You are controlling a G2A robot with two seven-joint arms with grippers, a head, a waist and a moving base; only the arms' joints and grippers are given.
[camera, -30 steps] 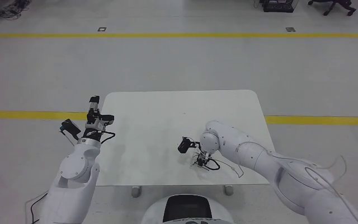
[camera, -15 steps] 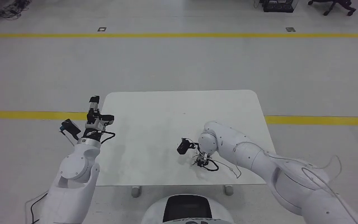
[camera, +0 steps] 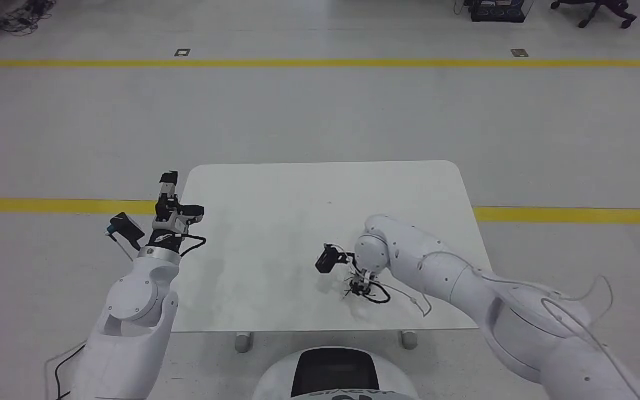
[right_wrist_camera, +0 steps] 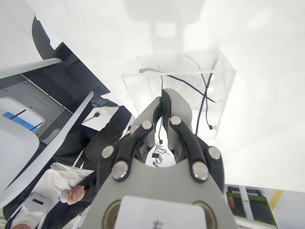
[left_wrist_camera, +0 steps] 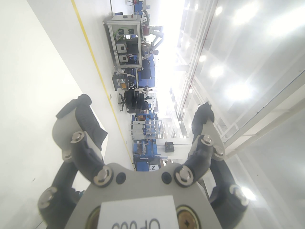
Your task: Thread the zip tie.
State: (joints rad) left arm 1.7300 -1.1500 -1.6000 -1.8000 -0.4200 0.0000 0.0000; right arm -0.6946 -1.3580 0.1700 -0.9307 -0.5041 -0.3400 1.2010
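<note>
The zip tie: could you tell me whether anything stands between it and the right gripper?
Nothing visible does: the right gripper is shut on the zip tie itself. The clear box lies beyond them, not between.

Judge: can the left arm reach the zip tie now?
Likely, though far: left gripper hovers, jaws open, beside the table; nothing blocks the way to the zip tie, clamped in right gripper.

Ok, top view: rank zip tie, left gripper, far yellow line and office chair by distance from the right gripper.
1. zip tie: held in the right gripper.
2. left gripper: by the table at its left edge.
3. far yellow line: floor beyond the table.
4. office chair: top right corner.
</note>
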